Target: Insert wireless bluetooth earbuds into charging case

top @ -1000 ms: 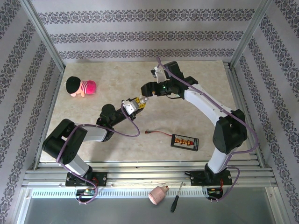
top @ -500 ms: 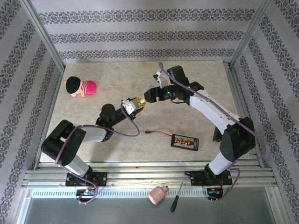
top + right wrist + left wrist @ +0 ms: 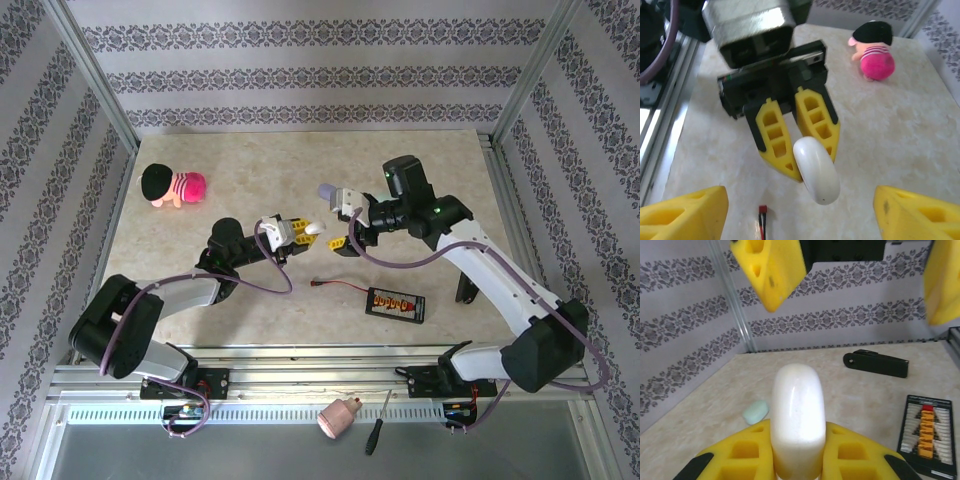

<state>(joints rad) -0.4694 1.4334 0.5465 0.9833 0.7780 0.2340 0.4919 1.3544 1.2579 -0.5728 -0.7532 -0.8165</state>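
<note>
My left gripper [image 3: 300, 228] is shut on a white oval charging case [image 3: 314, 228], which it holds off the table with the rounded end pointing right. In the left wrist view the case [image 3: 798, 415] stands up between the yellow fingers [image 3: 745, 455]. My right gripper [image 3: 342, 225] is open and faces the case from the right. Its wide-apart fingers [image 3: 682, 212] frame the case [image 3: 817, 170] without touching it. A small pale green piece [image 3: 756, 411] lies on the table beyond. I cannot tell whether it is an earbud or a case.
A pink and black plush toy [image 3: 172, 185] lies at the back left. A black battery checker [image 3: 396, 304] with a red-tipped wire [image 3: 335, 284] sits front centre, and a black bar [image 3: 875, 363] lies to its right. A pink chuck [image 3: 338, 417] and a screwdriver [image 3: 376, 423] rest on the front ledge.
The right arm swung forward and up, and its open gripper turned to face the left one. The left gripper shifted a little forward with the case.
</note>
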